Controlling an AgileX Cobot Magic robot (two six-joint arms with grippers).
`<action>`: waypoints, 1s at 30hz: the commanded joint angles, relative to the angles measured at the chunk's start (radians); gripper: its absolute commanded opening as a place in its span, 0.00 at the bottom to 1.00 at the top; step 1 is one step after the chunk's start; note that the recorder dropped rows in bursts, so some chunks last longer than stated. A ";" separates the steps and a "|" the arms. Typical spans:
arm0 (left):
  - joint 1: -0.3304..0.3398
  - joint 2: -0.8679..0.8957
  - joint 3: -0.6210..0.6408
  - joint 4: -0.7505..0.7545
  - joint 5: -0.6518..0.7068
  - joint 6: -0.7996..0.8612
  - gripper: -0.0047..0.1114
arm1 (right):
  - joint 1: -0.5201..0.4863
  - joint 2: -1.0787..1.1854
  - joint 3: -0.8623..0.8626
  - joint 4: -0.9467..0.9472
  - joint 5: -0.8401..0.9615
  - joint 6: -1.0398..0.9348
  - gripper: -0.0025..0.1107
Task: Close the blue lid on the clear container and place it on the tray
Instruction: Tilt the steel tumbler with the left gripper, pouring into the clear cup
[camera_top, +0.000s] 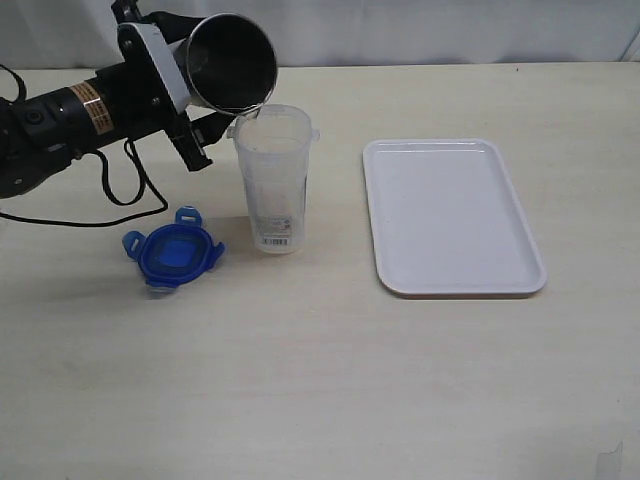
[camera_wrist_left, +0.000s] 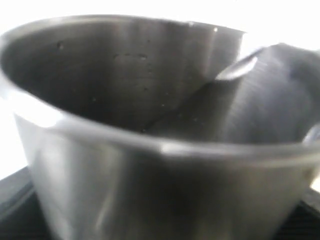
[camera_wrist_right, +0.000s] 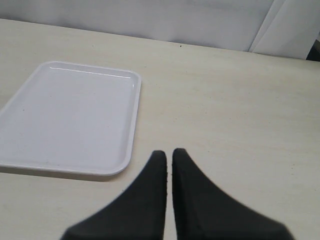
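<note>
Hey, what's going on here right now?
The left end effector holds a grey metal cup tipped over the open clear container, as if pouring. The blue lid lies on the table beside it, not yet on. The right end effector hangs shut near the tray.

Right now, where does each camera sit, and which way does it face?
Exterior: off the arms, high, looking down across the table; shows the left gripper holding the cup tipped over the container, plus lid and tray.
Left wrist: on the left arm, facing into the cup, which fills it.
Right wrist: on the right arm, looking past the shut right gripper at the tray.
Shared: tray in exterior and right wrist; cup in exterior and left wrist.
</note>
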 joint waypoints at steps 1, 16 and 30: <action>-0.003 -0.016 -0.013 -0.029 -0.083 0.061 0.04 | -0.007 -0.004 0.001 0.003 0.000 -0.001 0.06; -0.003 -0.016 -0.013 -0.035 -0.083 0.143 0.04 | -0.007 -0.004 0.001 0.003 0.000 -0.001 0.06; -0.003 -0.016 -0.013 -0.035 -0.079 0.245 0.04 | -0.007 -0.004 0.001 0.003 0.000 -0.001 0.06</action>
